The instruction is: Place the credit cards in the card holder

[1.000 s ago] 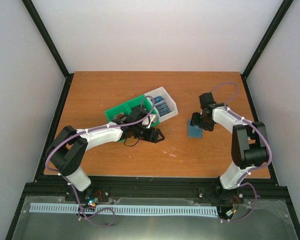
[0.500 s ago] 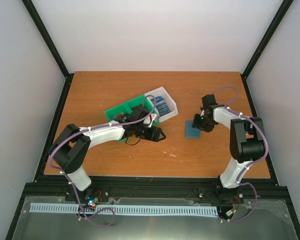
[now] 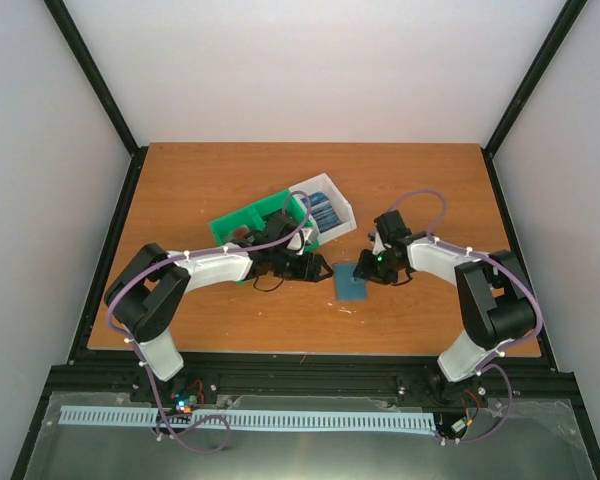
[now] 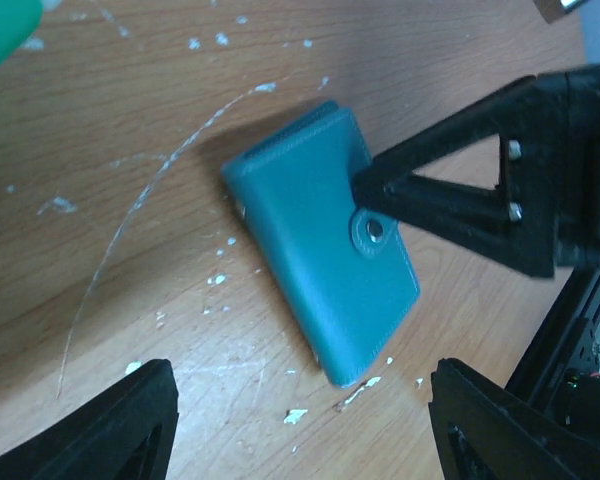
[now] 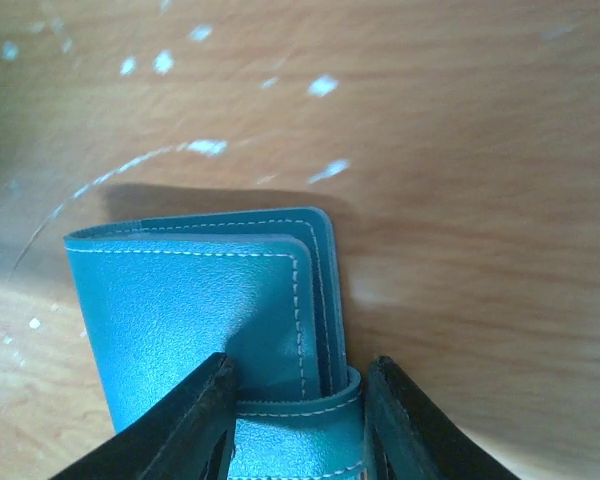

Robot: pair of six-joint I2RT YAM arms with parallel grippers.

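the two arms meet over the near middle of the table [image 3: 230,320], so the biggest risk we judge is a knock. the left gripper [image 4: 300,430] hangs just left of the card holder [image 4: 315,265], its fingers [image 4: 120,420] spread wide with nothing between them. the right gripper [image 5: 295,420] is on the holder's right end, and a careless reach by either could bump the other.

next, the card holder lies flat and closed on bare wood, its snap tab [image 4: 372,232] fastened. a sideways pull would likely slide it rather than open it, and no card can go in while it is shut.

smallest, the right fingers [image 5: 205,420] sit either side of the snap tab, one tip touching the holder's face. whether they truly pinch it we cannot tell, and so thin a tab could slip out.

as for containers, the green bin [image 3: 242,222], far and left of the holder, is partly hidden by the left arm, so we cannot see its contents. the white bin [image 3: 347,214], right beside it, holds a row of blue flat pieces. these are likely the credit cards [image 3: 323,212], though they are too small to be sure. the card holder shows no card.
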